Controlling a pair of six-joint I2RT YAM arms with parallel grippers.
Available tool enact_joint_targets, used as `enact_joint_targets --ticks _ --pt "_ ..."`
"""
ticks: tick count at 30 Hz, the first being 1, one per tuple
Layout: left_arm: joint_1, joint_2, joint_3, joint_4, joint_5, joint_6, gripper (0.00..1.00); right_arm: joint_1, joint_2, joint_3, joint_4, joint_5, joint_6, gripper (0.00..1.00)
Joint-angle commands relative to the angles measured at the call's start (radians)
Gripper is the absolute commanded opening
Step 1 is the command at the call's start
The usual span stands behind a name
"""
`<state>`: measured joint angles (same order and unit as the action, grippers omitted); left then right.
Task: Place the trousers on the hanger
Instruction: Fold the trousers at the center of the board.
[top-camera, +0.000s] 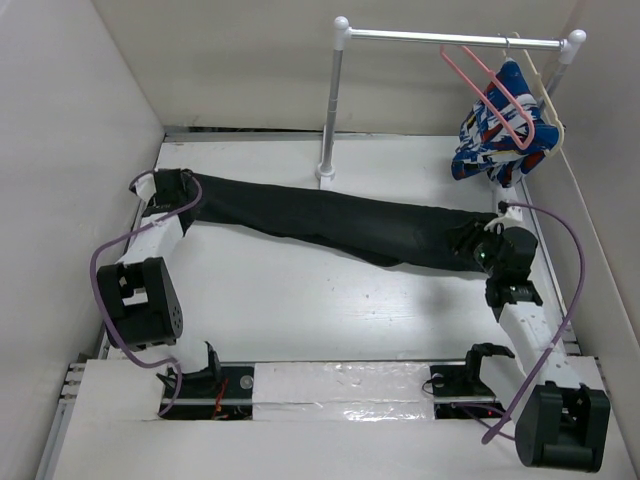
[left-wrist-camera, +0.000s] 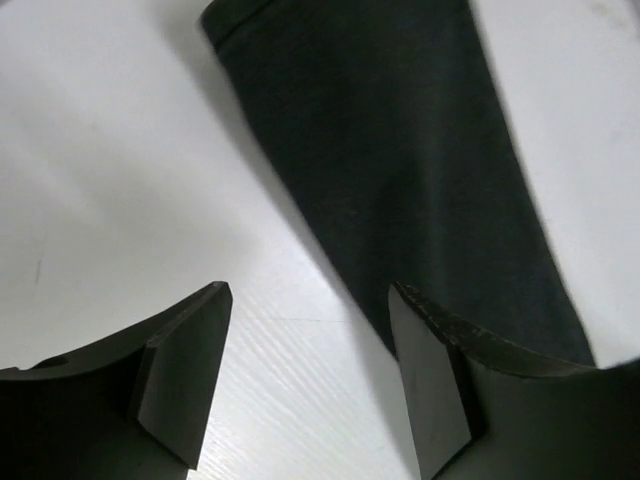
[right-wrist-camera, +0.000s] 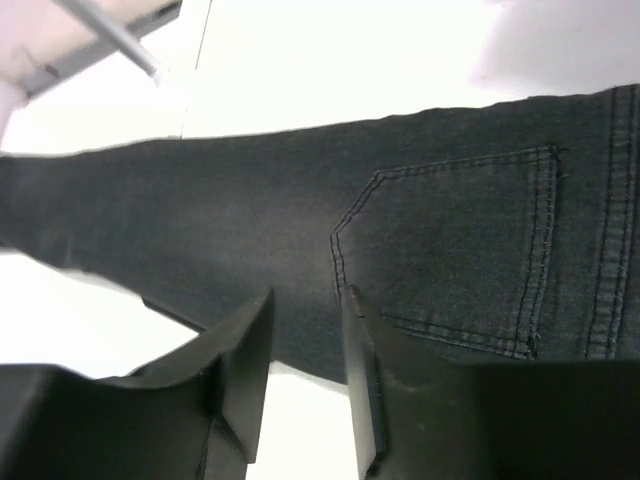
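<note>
Top external view: the white worktop (top-camera: 300, 310) is crossed by the trousers (top-camera: 330, 222), which are laid flat and stretched from the left tool (top-camera: 165, 190) at the leg end to the right tool (top-camera: 480, 245) at the waist end. Beyond the right tool a rail (top-camera: 440, 38) is seen. The hanger (top-camera: 490, 90) is hung from it, pink and bare, next to a cream hanger (top-camera: 548, 110) and a patterned garment (top-camera: 490, 145).

In the left wrist view the left tool is seen released, with nothing between its wide-set fingers. The leg hem lies just ahead, toward its right finger. In the right wrist view the right tool's fingers are set close together over the trousers' edge near a back pocket (right-wrist-camera: 450, 250); whether cloth is pinched cannot be told.

The step in hand is judged to be taking hold of the trousers, since nothing is yet on the hanger. A firm grasp at both ends would be called for next, so that the cloth can be lifted toward the hanger's bar.
</note>
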<state>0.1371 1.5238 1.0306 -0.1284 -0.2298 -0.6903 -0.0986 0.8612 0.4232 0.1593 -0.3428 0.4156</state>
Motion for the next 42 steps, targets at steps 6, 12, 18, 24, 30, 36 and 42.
enact_joint_targets --ticks 6,12,18,24,30,36,42 --pt "0.030 0.136 -0.033 0.071 0.076 -0.087 0.72 0.000 -0.050 -0.078 -0.021 -0.038 -0.090 0.61" --pt "0.030 0.220 -0.018 0.185 0.124 -0.113 0.74 0.000 0.025 -0.127 0.035 -0.048 -0.104 0.76" --pt "0.030 0.269 0.026 0.239 0.101 -0.141 0.74 0.000 0.157 -0.129 0.108 -0.065 -0.101 0.76" --pt "0.030 0.335 0.094 0.259 0.104 -0.156 0.63 -0.009 0.168 -0.147 0.123 0.031 -0.074 0.76" --pt "0.030 0.363 0.108 0.285 0.090 -0.175 0.59 -0.104 0.176 -0.175 0.118 0.031 -0.018 0.90" --pt "0.030 0.360 0.086 0.361 0.096 -0.164 0.30 -0.151 0.159 -0.176 0.098 0.037 0.011 0.92" --pt "0.030 0.369 0.102 0.389 0.129 -0.115 0.00 -0.151 0.050 -0.170 -0.016 0.168 -0.018 0.83"
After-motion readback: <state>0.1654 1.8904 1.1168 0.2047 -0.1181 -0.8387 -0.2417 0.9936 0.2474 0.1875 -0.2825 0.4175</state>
